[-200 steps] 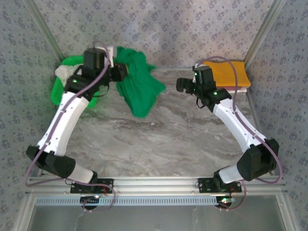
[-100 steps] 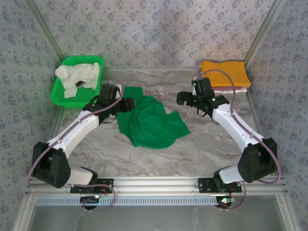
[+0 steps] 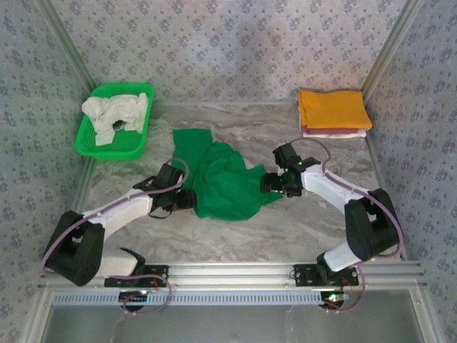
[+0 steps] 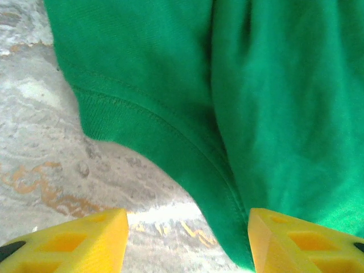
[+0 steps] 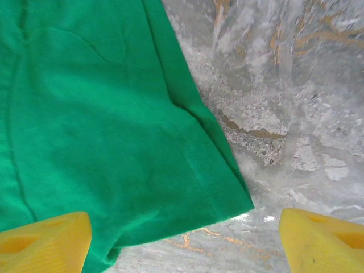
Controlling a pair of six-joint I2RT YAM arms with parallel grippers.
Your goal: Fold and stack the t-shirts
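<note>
Left tool (image 3: 188, 200) spread wide astride the stitched hem of a soft bright green t-shirt (image 3: 223, 184), right tool (image 3: 267, 184) spread over its corner, cloth crumpled on marbled desk (image 3: 300, 229)

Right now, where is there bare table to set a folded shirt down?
Bare: the near table strip between the green t-shirt and the arm bases, and the far middle between the basket and the orange-yellow t-shirt. Crowded: the centre, where the open left gripper and right gripper flank the green t-shirt.
</note>
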